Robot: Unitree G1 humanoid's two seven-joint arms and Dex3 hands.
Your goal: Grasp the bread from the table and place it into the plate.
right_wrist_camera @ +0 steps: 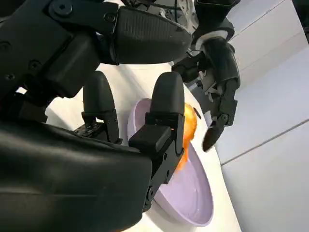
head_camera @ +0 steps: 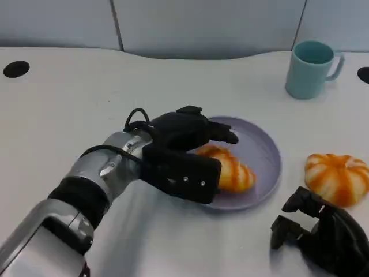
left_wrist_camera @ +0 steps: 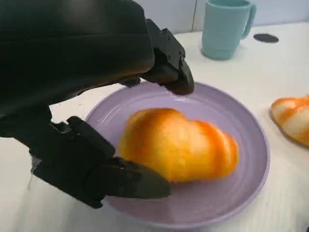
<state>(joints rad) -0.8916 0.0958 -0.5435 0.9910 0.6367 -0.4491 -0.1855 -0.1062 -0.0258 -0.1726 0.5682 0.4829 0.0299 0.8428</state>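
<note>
The bread (left_wrist_camera: 178, 145) lies on the purple plate (left_wrist_camera: 251, 130), toward the side nearer the left hand (head_camera: 184, 153), and looks settled on the plate's floor rather than hanging in the air. That hand sits over the plate's near rim with its fingers (left_wrist_camera: 169, 67) spread above the bread and its thumb low beside it; in the left wrist view there is a gap between the black pads and the crust, so the hand reads as released, holding nothing. The bread looks light and soft, with a glossy, ridged orange crust that would probably dent under a hard squeeze and could slip under smooth pads; a gentle hold across its narrow middle, thumb on one flank and fingers on the other, should suit it best. A second bread (head_camera: 337, 176) lies on the table just right of the plate, and the same handling would likely apply. The right hand (head_camera: 320, 231) rests low near it, fingers curled but apart, with nothing in them. A teal mug (head_camera: 311, 69) stands well behind the plate.
</note>
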